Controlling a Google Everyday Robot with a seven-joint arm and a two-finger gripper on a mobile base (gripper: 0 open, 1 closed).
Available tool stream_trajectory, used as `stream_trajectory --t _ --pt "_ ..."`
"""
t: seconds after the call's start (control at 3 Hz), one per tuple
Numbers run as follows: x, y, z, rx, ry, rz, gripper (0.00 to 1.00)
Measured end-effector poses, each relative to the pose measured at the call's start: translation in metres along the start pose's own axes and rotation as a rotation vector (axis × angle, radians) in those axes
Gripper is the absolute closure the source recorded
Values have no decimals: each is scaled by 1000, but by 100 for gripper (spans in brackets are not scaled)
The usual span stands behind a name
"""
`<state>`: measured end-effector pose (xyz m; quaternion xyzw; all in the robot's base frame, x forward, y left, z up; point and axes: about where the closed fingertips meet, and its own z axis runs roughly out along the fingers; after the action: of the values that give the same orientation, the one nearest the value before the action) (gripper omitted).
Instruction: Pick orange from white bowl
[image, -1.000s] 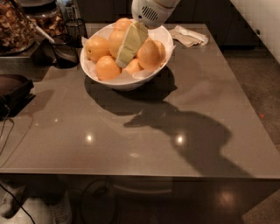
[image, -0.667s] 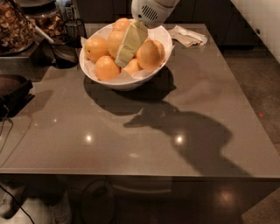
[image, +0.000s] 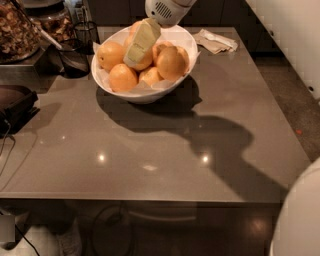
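The white bowl (image: 172, 86) stands at the far middle of the grey table, lined with white paper and holding several oranges. My gripper (image: 135, 56), pale yellow-green below a white wrist (image: 162, 9), reaches down into the bowl from above. It lies over a middle orange (image: 147, 63), which it partly hides. Other oranges lie to the left (image: 111, 55), front left (image: 123, 78) and right (image: 172, 62). I cannot tell which one is paler than the rest.
A dark wire basket (image: 75, 57) and containers (image: 20, 30) stand left of the bowl. A crumpled paper napkin (image: 216, 41) lies at the far right. A dark object (image: 15, 107) sits at the table's left edge. A white robot part (image: 300, 220) shows at the bottom right.
My gripper has shifted slightly left over the oranges. The bowl and oranges have not moved. A white robot part has come into view at the bottom right.
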<state>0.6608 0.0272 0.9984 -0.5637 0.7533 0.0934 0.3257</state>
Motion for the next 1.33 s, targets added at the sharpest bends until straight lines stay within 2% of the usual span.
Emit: stream_trajectory --t 0.67,1.0,1.33 --pt "13 -23 16 15 34 78 0" --pt "19 -26 23 14 47 94 0" --pt "21 -28 28 11 59 97 7"
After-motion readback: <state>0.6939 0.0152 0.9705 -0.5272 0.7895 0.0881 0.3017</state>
